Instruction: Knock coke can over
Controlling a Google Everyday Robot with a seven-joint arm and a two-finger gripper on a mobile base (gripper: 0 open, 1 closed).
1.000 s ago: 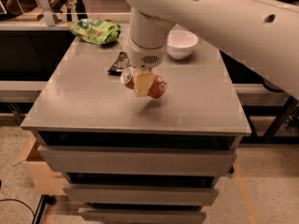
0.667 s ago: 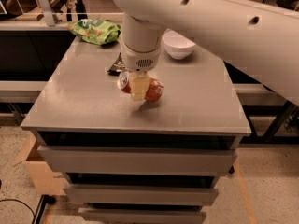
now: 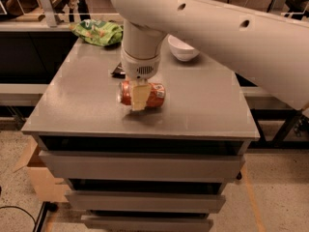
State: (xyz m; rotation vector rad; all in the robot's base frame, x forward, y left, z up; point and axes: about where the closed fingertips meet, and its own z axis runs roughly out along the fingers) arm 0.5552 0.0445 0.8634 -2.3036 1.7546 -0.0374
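The coke can [image 3: 155, 94], orange-red with a silver end, lies on its side near the middle front of the grey table [image 3: 77, 105]. Its silver end points left. My gripper [image 3: 139, 100] hangs straight down from the big white arm and sits right at the can, in front of its middle. It hides part of the can's side.
A green chip bag [image 3: 97, 32] lies at the table's back left. A white bowl [image 3: 182, 48] stands at the back right. A dark flat wrapper [image 3: 118, 70] lies just behind the gripper. A cardboard box [image 3: 42, 178] stands on the floor at the left.
The arm has shifted a little to the left. The can has gone from tilted under the gripper to lying flat on its side.
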